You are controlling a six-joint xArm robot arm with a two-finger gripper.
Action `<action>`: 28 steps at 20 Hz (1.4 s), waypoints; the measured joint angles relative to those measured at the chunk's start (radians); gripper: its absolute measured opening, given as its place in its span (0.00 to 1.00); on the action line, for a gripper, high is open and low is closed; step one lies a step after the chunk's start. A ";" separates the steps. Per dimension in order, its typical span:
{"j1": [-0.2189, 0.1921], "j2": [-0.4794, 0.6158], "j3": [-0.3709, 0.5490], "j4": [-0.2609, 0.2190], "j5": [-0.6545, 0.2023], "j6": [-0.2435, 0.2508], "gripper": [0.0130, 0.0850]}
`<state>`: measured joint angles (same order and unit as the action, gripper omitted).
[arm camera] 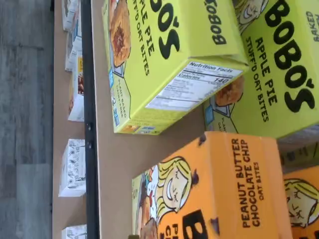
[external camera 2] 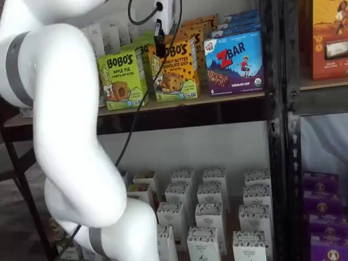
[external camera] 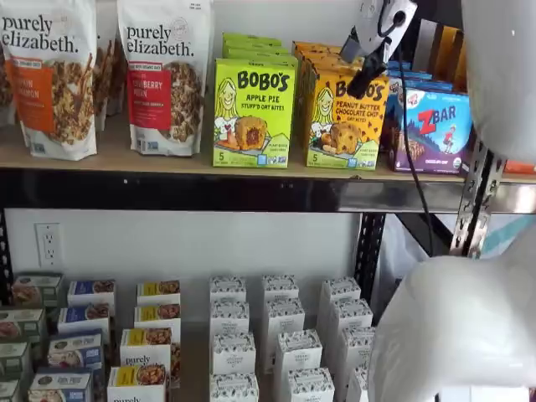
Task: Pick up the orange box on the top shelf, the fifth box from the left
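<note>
Several granola bags [external camera: 52, 75] (purely elizabeth), several ZBAR cartons [external camera: 435, 127]

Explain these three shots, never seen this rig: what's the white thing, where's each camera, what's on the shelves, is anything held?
The big white shape is a robot arm; its gripper hangs in front of the top shelf, a light wood board with a black front rail. Two pictures come from fixed cameras facing the shelves. The sideways one comes from a camera on the arm's wrist, looking down on the box tops.

On that shelf: purely elizabeth granola bags, a lime-green BOBO'S Apple Pie carton, the yellow-orange BOBO'S Peanut Butter Chocolate Chip carton and several blue-purple ZBAR cartons. Small white cartons fill the lower shelf.

Nothing looks held; the black fingers show side-on before the orange carton, so open or shut is unclear.
</note>
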<state>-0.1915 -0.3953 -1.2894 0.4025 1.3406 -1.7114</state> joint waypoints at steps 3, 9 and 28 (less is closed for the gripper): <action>0.006 0.009 -0.002 -0.019 -0.008 0.000 1.00; 0.026 0.045 -0.035 -0.076 0.019 0.012 1.00; 0.091 0.186 -0.203 -0.190 0.201 0.073 1.00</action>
<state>-0.1006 -0.2088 -1.4924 0.2126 1.5417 -1.6386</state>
